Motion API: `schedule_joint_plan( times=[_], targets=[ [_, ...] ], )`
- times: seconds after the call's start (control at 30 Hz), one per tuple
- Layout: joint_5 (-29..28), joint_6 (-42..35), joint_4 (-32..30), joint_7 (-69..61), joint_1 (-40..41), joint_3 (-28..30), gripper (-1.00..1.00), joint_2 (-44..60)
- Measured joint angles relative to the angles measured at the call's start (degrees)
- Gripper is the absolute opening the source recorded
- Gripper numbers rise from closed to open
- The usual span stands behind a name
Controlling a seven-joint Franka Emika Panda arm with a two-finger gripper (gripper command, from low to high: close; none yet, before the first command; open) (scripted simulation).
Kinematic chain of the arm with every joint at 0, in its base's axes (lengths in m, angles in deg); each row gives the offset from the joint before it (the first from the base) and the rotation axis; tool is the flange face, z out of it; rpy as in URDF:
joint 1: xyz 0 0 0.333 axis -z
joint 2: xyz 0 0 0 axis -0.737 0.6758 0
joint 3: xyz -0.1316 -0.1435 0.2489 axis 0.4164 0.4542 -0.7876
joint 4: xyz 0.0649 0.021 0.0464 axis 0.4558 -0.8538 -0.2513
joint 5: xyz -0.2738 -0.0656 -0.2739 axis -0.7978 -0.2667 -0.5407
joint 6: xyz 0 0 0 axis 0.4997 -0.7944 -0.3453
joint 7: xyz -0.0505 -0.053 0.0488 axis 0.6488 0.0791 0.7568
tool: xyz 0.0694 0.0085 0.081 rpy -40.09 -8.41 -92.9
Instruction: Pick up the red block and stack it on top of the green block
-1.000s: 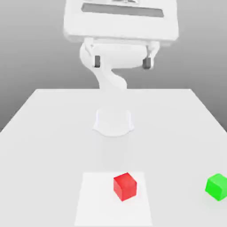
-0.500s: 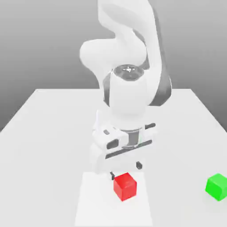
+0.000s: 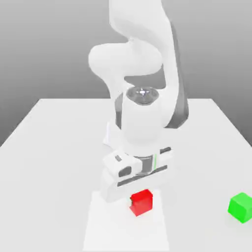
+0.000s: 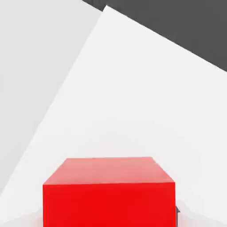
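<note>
The red block [image 3: 141, 203] sits on a lighter square patch [image 3: 101, 226] near the table's front, and in the hand view the red block [image 4: 109, 190] looms close. My gripper [image 3: 141, 196] has come straight down over it, the white hand hiding the cube's top rear. A dark fingertip [image 4: 178, 214] rests against the cube's side, and the cube now lies squared to the hand, so the gripper reads as shut on it. The green block [image 3: 241, 207] stands apart at the exterior view's right, near the table's front edge.
The white table [image 3: 49, 147] stretches wide on both sides of the arm. The arm's base and bent links [image 3: 142, 59] rise behind the hand in the middle. The table's right edge runs close by the green block.
The arm swung down from high above the table to the red block. In the last half second the hand sank lower, and the cube turned slightly and shifted a little to the exterior view's right.
</note>
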Motion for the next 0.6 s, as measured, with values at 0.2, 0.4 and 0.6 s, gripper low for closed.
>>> schedule_joint_plan(
  times=[0.2, 0.4, 0.6],
  targets=[
    [-2.0, -8.0, 9.8, 4.7, -13.1, -7.1, -1.00, 2.0],
    [-5.1, -9.8, 18.4, 9.8, -21.2, -12.7, -1.00, 8.8],
    [-7.5, -5.2, 19.0, 11.6, -22.7, -11.4, 1.00, 14.2]
  ],
)
